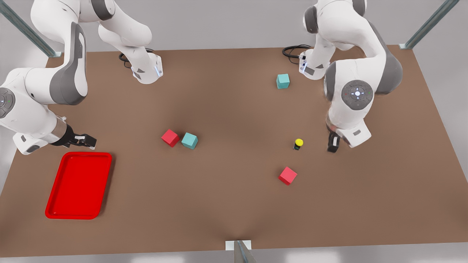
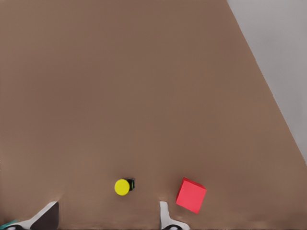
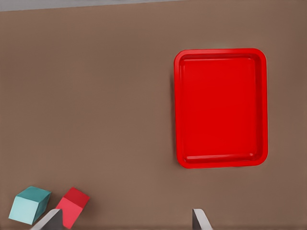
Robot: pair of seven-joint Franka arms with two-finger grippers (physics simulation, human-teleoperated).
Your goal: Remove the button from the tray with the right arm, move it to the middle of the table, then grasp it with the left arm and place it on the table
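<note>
Button (image 1: 298, 143) stands upright on the table (image 1: 234, 204), well apart from the tray (image 1: 78, 184), toward the front view's right, with a red cube (image 1: 287, 175) near it. It looks tiny, rigid and light: a round yellow cap on a short black base. I judge the cap smooth and prone to slip, so the flat sides of the black base, low down, are the better place to pinch. It could tip or skid if one finger meets it first.

Left gripper (image 1: 333, 143) hangs just beside the button on the front view's right, well above the table. In the left wrist view its fingertips (image 2: 45, 214) stand wide apart, holding nothing, with the button lying ahead of the gap between them and touching neither. Judging by this, the button is already set down and let go.

Right gripper (image 1: 85, 140) hovers near the tray's far edge. Its fingers (image 3: 199, 219) are spread as well and empty; the tray has nothing in it. A red and teal cube pair (image 1: 180, 139) sits near mid-table.
</note>
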